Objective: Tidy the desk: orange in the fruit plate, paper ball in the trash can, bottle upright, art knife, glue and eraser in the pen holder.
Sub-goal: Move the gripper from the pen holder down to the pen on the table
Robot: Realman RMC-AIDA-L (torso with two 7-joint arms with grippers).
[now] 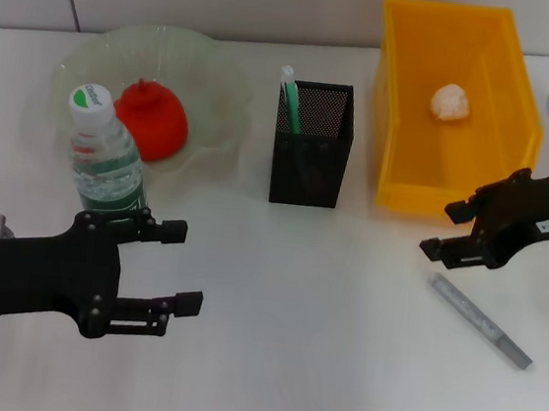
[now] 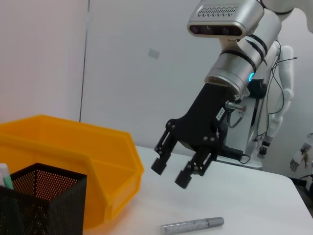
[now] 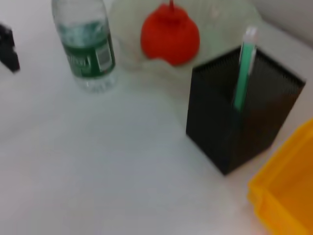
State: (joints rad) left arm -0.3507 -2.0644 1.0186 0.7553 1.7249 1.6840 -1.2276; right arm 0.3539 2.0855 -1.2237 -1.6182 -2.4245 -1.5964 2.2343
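Observation:
The orange lies in the pale green fruit plate. Just in front of the plate the bottle stands upright. A paper ball rests inside the yellow trash can. Between them is the black mesh pen holder, with a green-and-white glue stick in it. The grey art knife lies flat on the table at the right. My right gripper hovers open just above and left of the knife. My left gripper is open in front of the bottle. The eraser is out of view.
The white table runs back to a pale wall. In the left wrist view the right gripper hangs over the art knife, beside the trash can and pen holder.

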